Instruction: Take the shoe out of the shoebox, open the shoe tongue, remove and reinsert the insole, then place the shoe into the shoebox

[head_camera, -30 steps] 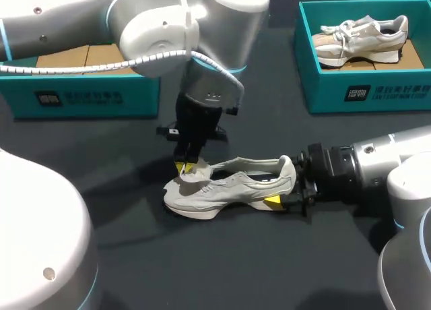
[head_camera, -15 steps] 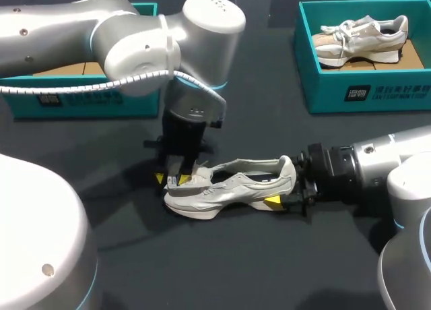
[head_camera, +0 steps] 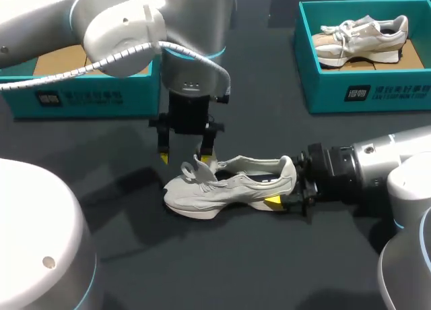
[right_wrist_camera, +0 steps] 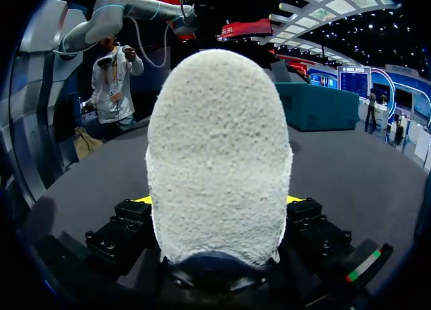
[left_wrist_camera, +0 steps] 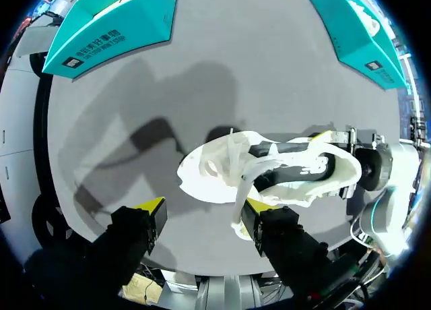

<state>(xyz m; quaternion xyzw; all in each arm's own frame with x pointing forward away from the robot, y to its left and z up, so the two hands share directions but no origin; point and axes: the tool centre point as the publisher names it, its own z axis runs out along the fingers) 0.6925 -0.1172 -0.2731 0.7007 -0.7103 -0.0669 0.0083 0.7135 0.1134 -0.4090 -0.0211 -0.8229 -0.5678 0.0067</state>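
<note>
Head cam: high and behind, looking down on the shoe [head_camera: 229, 189]. Left wrist cam: above its toe, facing down. Right wrist cam: tight against its heel. All three share the shoe.

Table [head_camera: 236, 269]: plain dark grey. Shoe [head_camera: 229, 189] at centre: off-white upper, white sole, heel finely pebbled. 2 o'clock box [head_camera: 337, 87]: teal walls, black print, brown card floor. Second shoe [head_camera: 360, 35] inside it: cream with beige panels. 10 o'clock box [head_camera: 81, 98]: same teal, black print, brown inside. Left arm [head_camera: 121, 27] and right arm [head_camera: 377, 168]: silver-grey, pale blue rings. Left gripper [head_camera: 184, 158] and right gripper [head_camera: 279, 192]: black, yellow tips.
</note>
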